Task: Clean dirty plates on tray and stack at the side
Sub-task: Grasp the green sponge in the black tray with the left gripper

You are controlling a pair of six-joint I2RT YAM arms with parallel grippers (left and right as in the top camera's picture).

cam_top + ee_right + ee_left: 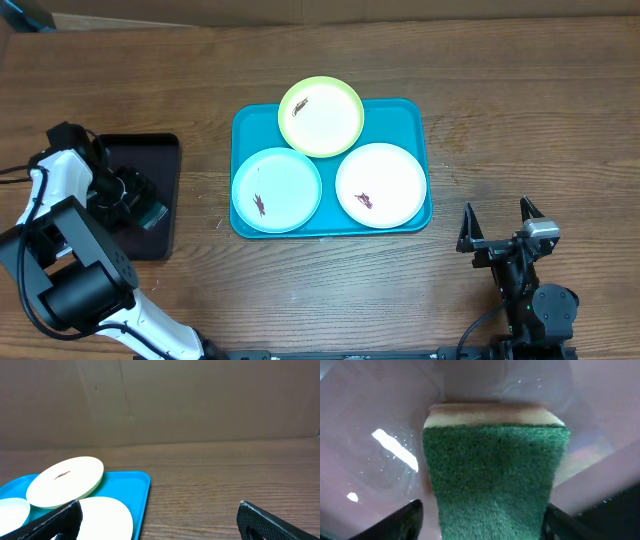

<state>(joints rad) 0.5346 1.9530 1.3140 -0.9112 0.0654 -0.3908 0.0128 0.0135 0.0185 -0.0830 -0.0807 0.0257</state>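
Left claw flanks a green sponge; three plates bear dark smears.

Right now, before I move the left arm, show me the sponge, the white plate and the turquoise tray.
sponge (495, 480): left wrist view, middle of its green scouring face.
white plate (392, 172): overhead view, bare area above its smear.
turquoise tray (254, 124): overhead view, bare floor near a corner.

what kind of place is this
Probably a robot lab workbench, not a kitchen: plain brown wooden table, brown cardboard wall behind it, and a turquoise rectangular plastic tray staged in the middle.
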